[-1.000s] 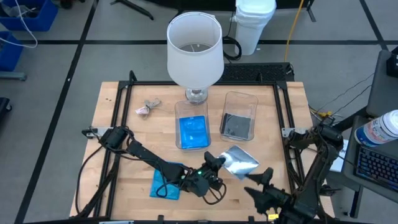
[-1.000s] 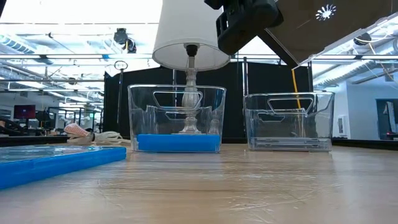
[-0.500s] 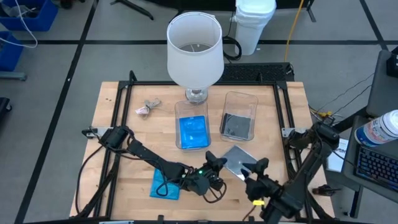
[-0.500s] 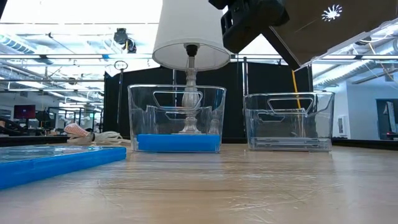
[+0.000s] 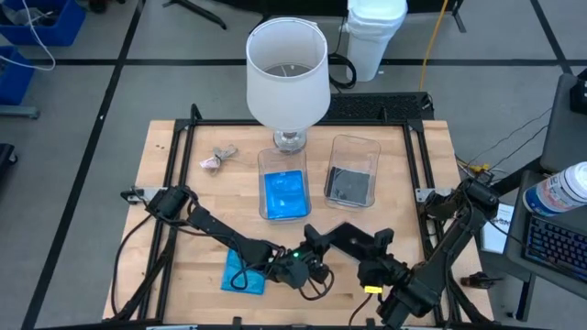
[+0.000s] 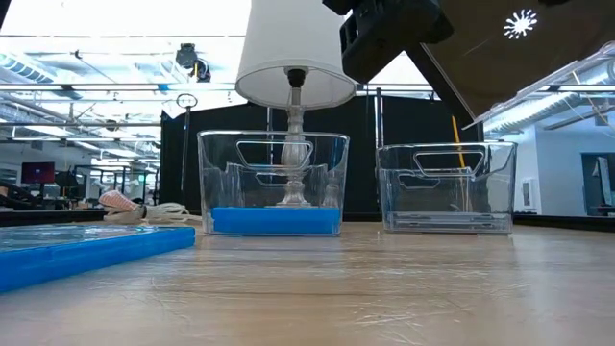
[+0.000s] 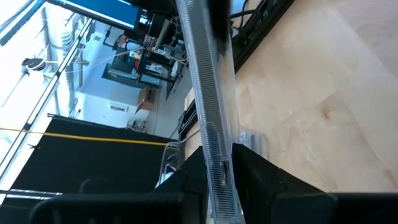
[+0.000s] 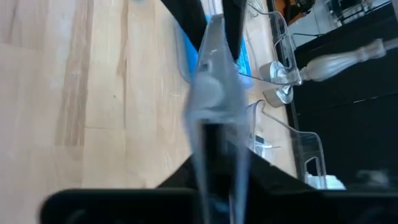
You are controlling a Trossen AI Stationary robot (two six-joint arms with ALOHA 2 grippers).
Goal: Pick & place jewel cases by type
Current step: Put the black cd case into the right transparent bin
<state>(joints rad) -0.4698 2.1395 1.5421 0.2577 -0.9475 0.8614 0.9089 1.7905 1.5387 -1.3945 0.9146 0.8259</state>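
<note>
While left gripper [image 5: 316,246] and right gripper [image 5: 371,249] both pinch grey jewel case [image 5: 344,236] above wooden table [image 5: 170,170], lamp [image 5: 287,71], two clear tubs [image 5: 353,171] behind; bright workshop beyond.

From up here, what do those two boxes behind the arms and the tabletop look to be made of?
The two tubs look like clear, glossy hard plastic: the lamp stem and room show straight through their walls. The table looks like pale wood with a smooth finish: grain lines and plank seams show, though it could be laminate.
</note>
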